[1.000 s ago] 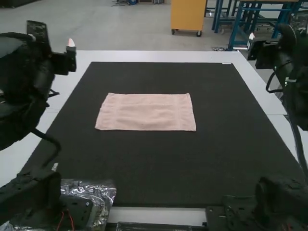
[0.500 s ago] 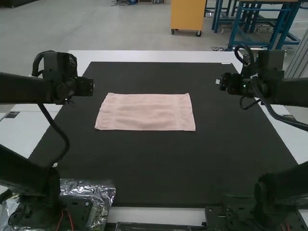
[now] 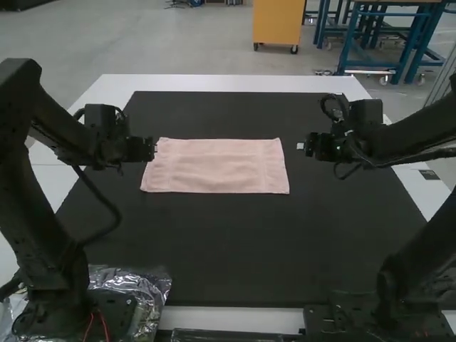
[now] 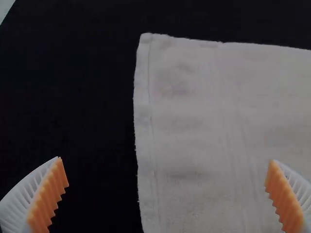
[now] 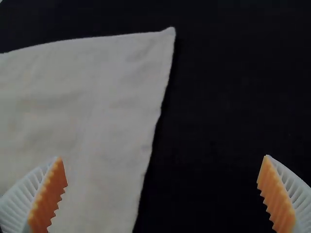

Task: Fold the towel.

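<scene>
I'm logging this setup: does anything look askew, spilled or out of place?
One thing: crumpled silvery plastic lies by the left arm's base, beside the black mat, like stray wrapping. The pink towel lies flat, with no spill or damage that I can make out.

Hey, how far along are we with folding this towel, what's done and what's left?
Already done, it seems: the towel lies flat on the dark mat, with no fold that I can make out. In hand: nothing; the left gripper and right gripper are open near its two short ends. Left: probably gripping it and all the folding.
</scene>
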Motion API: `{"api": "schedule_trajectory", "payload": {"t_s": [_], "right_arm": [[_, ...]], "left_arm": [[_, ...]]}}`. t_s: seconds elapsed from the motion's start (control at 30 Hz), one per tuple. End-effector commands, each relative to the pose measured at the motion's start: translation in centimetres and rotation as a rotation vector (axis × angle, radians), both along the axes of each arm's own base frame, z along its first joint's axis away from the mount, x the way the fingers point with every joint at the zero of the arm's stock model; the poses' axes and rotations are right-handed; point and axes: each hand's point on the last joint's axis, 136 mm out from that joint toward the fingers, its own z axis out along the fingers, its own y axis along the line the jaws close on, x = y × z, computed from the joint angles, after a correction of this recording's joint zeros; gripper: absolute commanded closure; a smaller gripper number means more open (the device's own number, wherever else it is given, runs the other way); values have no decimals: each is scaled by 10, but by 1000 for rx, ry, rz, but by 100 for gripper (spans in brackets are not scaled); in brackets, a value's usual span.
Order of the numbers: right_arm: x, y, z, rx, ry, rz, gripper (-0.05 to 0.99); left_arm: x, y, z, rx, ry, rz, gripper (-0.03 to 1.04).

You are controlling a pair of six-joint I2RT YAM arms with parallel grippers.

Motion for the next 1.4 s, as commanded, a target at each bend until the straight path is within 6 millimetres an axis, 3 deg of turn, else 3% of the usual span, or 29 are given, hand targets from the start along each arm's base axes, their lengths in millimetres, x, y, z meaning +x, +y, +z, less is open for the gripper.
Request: {"api": "schedule_trajectory", "payload": {"t_s": [0.0, 0.13, 0.3, 0.7, 1.0, 1.37], "right_arm": [[16, 22, 7, 19, -28, 49, 3], [32, 33, 3, 21, -49, 65, 3], [57, 41, -4, 6, -63, 70, 3], [100, 48, -47, -60, -39, 89, 3], [118, 61, -67, -93, -37, 112, 3], [131, 69, -90, -161, -31, 114, 3]], "left_arm": [[17, 13, 1, -16, -32, 8, 5], [30, 26, -5, 32, -45, 3, 5], [48, 27, -10, 71, -56, -23, 5], [84, 24, -24, 140, -60, -79, 5], [101, 11, -40, 155, -49, -121, 6], [110, 15, -60, 165, -26, -121, 5]]}}
